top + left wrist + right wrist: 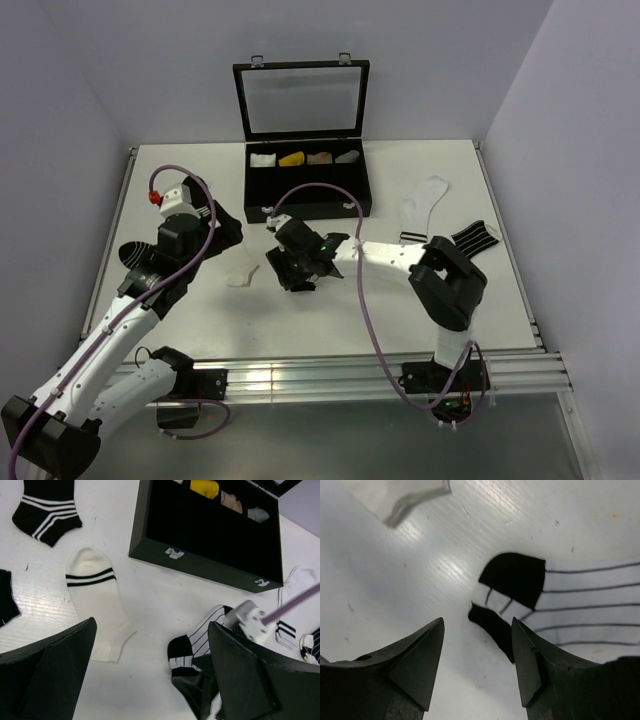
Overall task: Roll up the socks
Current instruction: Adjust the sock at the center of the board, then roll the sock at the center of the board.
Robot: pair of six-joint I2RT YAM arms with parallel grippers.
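Observation:
The white sock with thin black lines (580,605) lies flat on the table, its heel and cuff black. My right gripper (477,645) is open and low over the table, its right finger beside the cuff and touching nothing; the top view shows it (295,268) covering most of that sock. The left wrist view shows the same sock (202,635). The plain white sock with black cuff bands (425,198) lies flat at the right, also in the left wrist view (292,592). My left gripper (150,680) is open and empty, hovering at the left (205,232).
A cream sock with two black bands near its toe lies between the arms (240,272). Black socks with white stripes lie at the left (45,510) and right (475,240). An open black box (308,212) holding rolled bundles stands at the back.

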